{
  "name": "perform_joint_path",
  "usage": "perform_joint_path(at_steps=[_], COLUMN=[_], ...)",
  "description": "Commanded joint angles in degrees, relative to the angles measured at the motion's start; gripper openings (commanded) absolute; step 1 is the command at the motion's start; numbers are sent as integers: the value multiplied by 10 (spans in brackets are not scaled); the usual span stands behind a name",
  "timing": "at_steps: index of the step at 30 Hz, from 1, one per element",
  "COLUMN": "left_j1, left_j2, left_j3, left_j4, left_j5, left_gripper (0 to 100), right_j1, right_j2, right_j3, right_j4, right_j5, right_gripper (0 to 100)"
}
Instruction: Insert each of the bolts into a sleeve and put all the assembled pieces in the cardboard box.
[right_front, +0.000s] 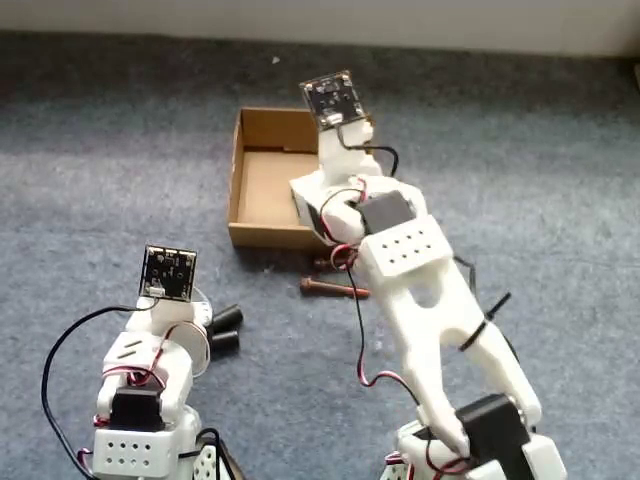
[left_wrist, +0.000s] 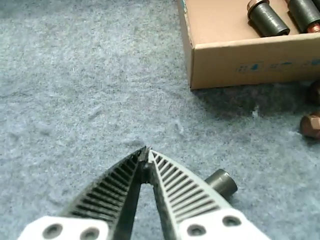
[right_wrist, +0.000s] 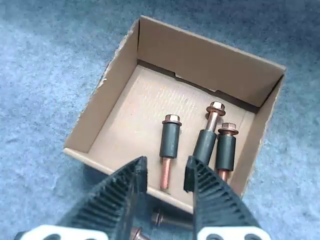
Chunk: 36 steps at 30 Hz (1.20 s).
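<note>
Three sleeved copper bolts (right_wrist: 170, 142) lie in the brown cardboard box (right_wrist: 210, 60), below the right gripper (right_wrist: 165, 167), fingers apart. Two bare copper bolts (right_front: 335, 288) lie on grey carpet (left_wrist: 75, 100) just outside its wall. Left gripper (left_wrist: 146, 152), fingers together, sits beside a black cylindrical sleeve (left_wrist: 222, 182).

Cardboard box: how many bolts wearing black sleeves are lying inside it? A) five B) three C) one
B: the right wrist view shows three sleeved bolts lying side by side on the floor of the cardboard box.
</note>
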<state>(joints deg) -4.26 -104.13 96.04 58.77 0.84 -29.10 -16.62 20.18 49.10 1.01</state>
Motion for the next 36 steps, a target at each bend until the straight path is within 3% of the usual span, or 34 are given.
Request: perform_joint_path(at_steps=[1, 11, 15, 18, 21, 29, 36], left_j1=[-47, -134, -138, -138, -138, -145, -236], left_j2=[-2, -1, -1, -1, -1, -1, -4], left_j3=[10, 10, 10, 10, 10, 10, 7], left_j4=[-19, -74, -70, -70, -70, -73, -116], left_j5=[-5, -9, -83, -108, -108, -108, -105], left_gripper=[7, 7, 7, 7, 7, 7, 7], right_j1=[-28, -205, -262, -289, -291, -281, -262], right_j2=[-100, -172, -171, -166, -131, 13, 47], right_j3=[58, 203, 228, 256, 269, 206, 193], right_j4=[19, 18, -19, -72, -105, -115, -116], right_j5=[-2, -2, 0, 55, 95, 96, 95], right_gripper=[116, 120, 120, 120, 120, 121, 121])
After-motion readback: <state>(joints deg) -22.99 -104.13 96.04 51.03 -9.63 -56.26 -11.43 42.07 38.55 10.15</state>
